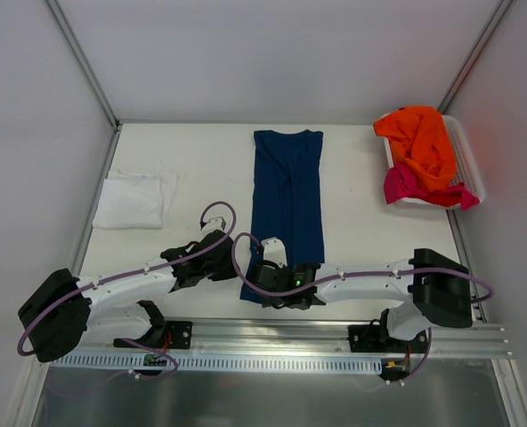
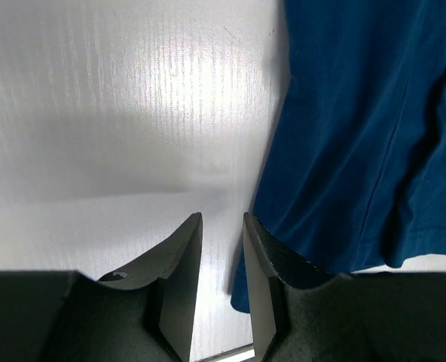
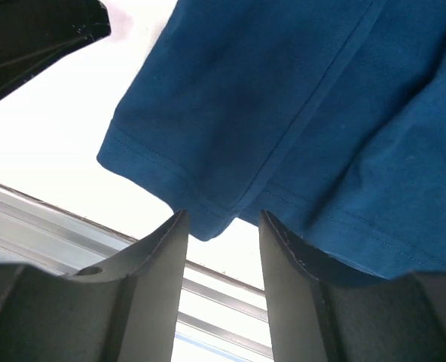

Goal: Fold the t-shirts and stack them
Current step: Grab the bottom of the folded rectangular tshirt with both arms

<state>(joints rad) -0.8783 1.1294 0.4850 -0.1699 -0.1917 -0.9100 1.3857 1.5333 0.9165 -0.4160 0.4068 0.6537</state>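
Four shirts are counted: navy (image 1: 287,196), white (image 1: 134,200) at nine o'clock, orange (image 1: 419,142) and pink (image 1: 406,185) at two. The left claw (image 2: 221,219) and right claw (image 3: 221,215) are parted by navy's hem, nothing clamped.

White left arm (image 1: 125,285) and right arm (image 1: 370,277) with black joints, looping purple cables (image 1: 217,209), black wedge-fingered left gripper (image 2: 221,220).

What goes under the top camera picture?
Two arms lean over the near end of the navy t-shirt; the white shirt lies left, the orange shirt and pink shirt sit in the basket.
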